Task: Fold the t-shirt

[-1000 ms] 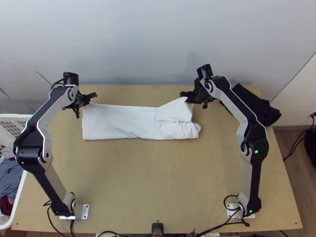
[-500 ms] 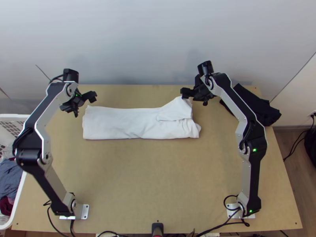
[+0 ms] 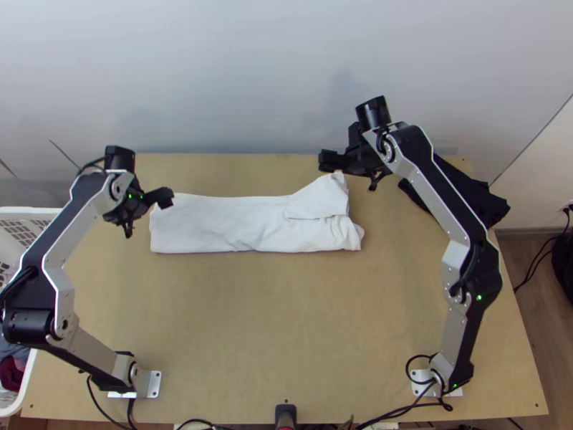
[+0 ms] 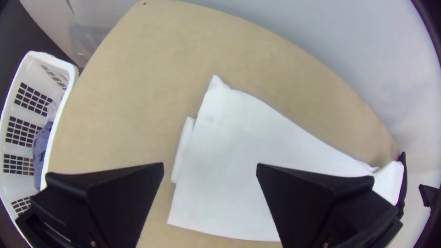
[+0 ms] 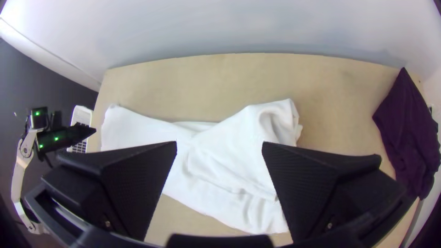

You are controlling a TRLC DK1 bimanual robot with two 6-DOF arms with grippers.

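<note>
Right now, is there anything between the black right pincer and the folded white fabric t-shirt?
Nothing visible stands between the right pincer and the t-shirt. The dark cloth lies apart, near the table's far right corner.

White slatted basket (image 3: 29, 213), beside the left edge of the table (image 3: 272, 322); grey-blue cloth (image 4: 40, 149) and dark red cloth (image 3: 11, 374) inside. Dark cloth (image 3: 488, 203), lying at the table's far right corner. Black object (image 3: 564, 265), possibly a bag, right of the table.
</note>
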